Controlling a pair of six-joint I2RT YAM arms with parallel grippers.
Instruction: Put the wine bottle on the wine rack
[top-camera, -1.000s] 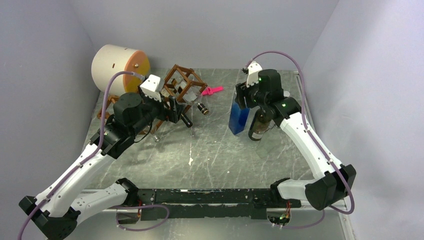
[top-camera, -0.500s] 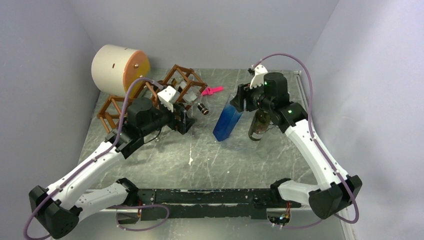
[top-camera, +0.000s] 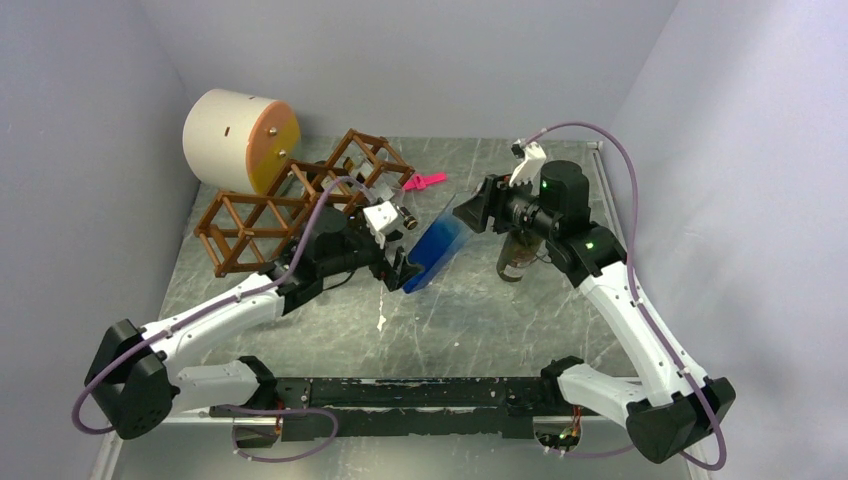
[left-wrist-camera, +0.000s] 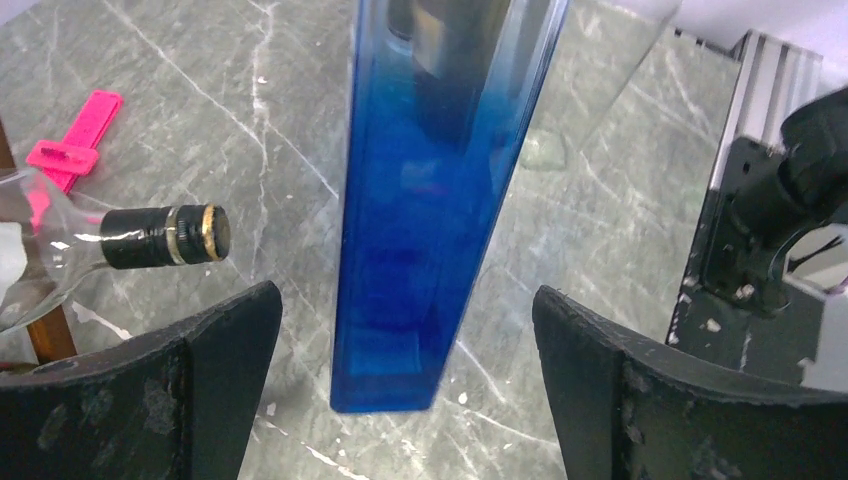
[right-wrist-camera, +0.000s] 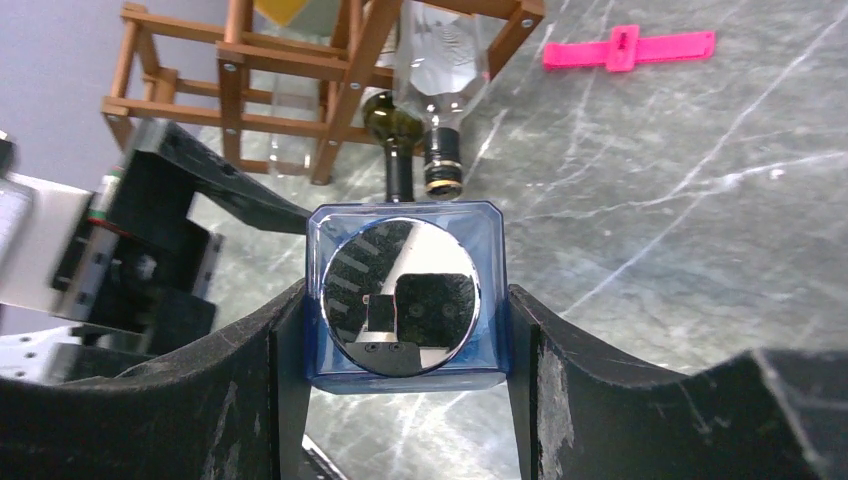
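The wine bottle (top-camera: 436, 249) is a blue, square-sided glass bottle. It hangs tilted above the table, base down-left. My right gripper (top-camera: 481, 211) is shut on its capped top end (right-wrist-camera: 405, 298), a finger (right-wrist-camera: 285, 345) pressed on each side. My left gripper (top-camera: 406, 268) is open, with the bottle's base (left-wrist-camera: 405, 330) between its spread fingers (left-wrist-camera: 225, 345) and not touching them. The wine rack (top-camera: 268, 214), a reddish-brown lattice, lies at the back left and also shows in the right wrist view (right-wrist-camera: 238, 88). It holds a clear bottle (top-camera: 398, 214) and a dark green one (right-wrist-camera: 388, 122).
A cream-and-orange drum (top-camera: 236, 134) stands behind the rack. A brown bottle (top-camera: 516, 256) stands upright under my right arm. A pink clip (top-camera: 425, 181) lies at the back centre. The clear bottle's black neck (left-wrist-camera: 165, 237) pokes out behind my left gripper.
My right gripper has tipped the blue bottle over, base swinging down and left. My left arm has swung right from the rack to the bottle's base.
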